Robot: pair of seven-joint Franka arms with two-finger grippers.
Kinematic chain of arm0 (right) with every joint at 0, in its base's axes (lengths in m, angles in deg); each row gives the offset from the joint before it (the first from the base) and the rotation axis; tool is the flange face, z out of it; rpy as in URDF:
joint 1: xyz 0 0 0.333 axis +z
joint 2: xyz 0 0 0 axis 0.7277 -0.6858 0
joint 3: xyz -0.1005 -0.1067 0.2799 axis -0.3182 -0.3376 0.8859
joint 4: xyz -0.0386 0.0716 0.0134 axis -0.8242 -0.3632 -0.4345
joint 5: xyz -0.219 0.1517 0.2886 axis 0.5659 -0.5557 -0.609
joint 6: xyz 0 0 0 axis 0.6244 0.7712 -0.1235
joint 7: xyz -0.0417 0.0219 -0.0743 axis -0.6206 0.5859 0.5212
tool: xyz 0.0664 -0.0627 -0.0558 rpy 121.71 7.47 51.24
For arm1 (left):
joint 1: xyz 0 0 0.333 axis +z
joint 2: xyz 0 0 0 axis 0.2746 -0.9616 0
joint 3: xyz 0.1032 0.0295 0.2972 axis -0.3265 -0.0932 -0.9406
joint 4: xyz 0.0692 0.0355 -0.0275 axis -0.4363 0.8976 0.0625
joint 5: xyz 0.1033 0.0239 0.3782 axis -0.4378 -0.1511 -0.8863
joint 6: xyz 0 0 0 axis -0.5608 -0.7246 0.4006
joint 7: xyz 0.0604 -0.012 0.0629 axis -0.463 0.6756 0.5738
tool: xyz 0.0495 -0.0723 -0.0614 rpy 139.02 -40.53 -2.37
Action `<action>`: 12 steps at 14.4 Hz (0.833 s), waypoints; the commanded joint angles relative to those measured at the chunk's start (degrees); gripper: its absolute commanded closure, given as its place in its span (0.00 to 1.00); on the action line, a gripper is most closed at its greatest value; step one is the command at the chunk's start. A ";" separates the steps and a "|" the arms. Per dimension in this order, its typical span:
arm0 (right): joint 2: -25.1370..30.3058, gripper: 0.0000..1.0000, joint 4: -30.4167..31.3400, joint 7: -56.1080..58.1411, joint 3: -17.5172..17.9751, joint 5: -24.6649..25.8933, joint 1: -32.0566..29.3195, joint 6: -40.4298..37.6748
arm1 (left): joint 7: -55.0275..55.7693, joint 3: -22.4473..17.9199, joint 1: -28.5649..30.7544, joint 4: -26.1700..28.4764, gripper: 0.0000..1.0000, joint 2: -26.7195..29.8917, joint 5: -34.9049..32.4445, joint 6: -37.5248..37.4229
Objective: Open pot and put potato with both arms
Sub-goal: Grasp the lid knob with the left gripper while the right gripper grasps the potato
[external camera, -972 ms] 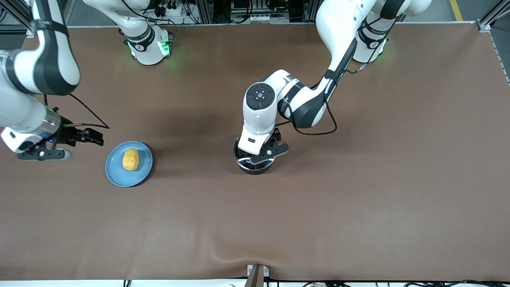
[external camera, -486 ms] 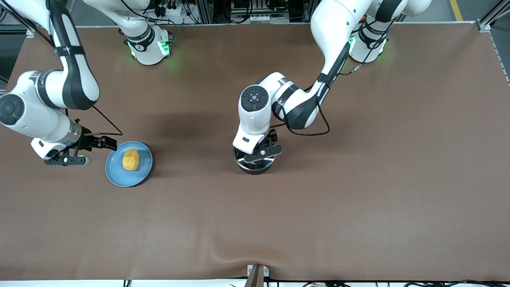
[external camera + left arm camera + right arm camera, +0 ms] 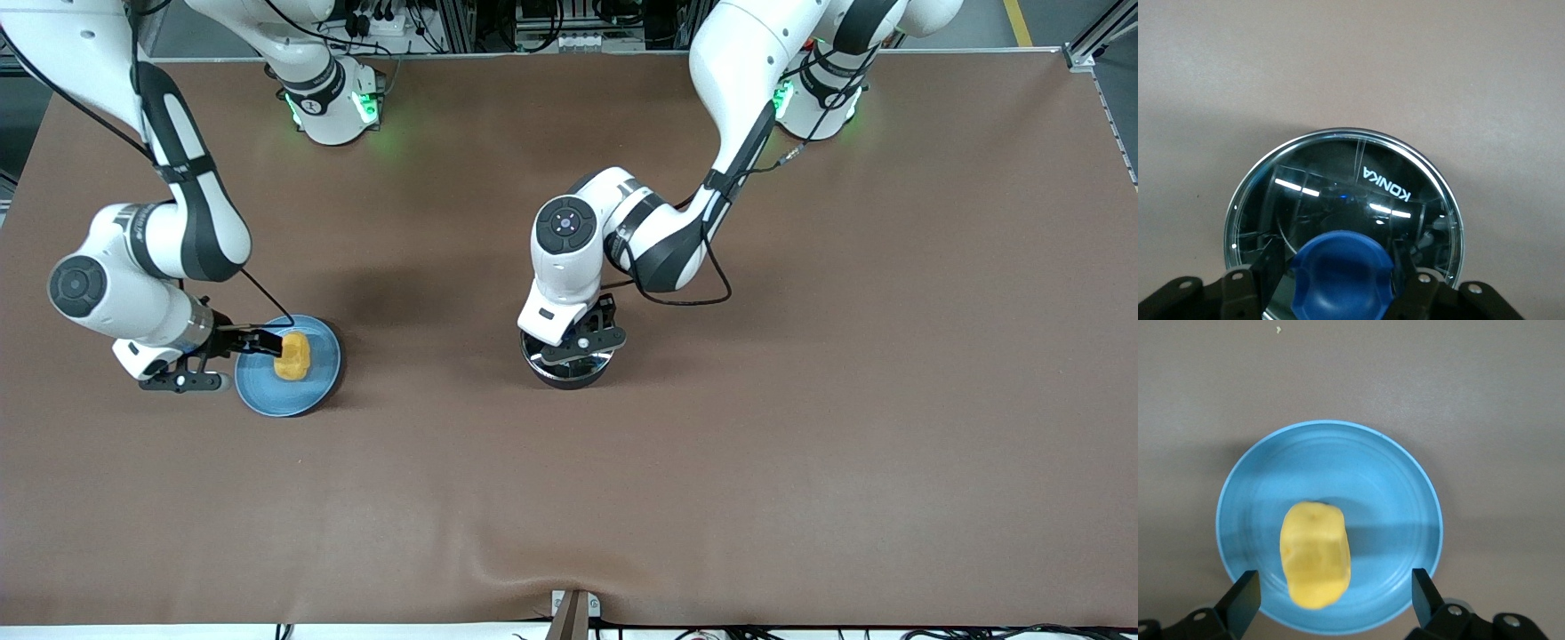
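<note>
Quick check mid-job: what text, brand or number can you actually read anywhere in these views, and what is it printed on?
"KONKA": white letters on the clear glass lid of the small black pot, seen in the left wrist view.
Small marks on the white arm bases in the front view: too small to read.
Nothing else legible.

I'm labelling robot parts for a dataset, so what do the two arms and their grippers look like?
Both arms are glossy white with rounded segments and black joint bands. Each round wrist cap is dark, the left one with small lights at its centre. Thin black cables loop along the forearms. The bases glow green. The left gripper and right gripper are black, each with two flat fingers and silver screws.
</note>
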 commanded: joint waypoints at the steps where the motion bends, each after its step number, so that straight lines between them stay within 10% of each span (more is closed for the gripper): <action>1: -2.05 0.00 -0.17 0.94 0.71 -0.76 -0.20 2.45 | -0.87 0.12 -0.28 -1.59 0.90 -0.89 -0.76 -0.04; 12: -7.24 0.00 -0.08 1.99 1.06 -0.85 0.07 5.71 | -0.35 -0.93 2.43 -0.55 1.00 9.99 -0.41 -4.52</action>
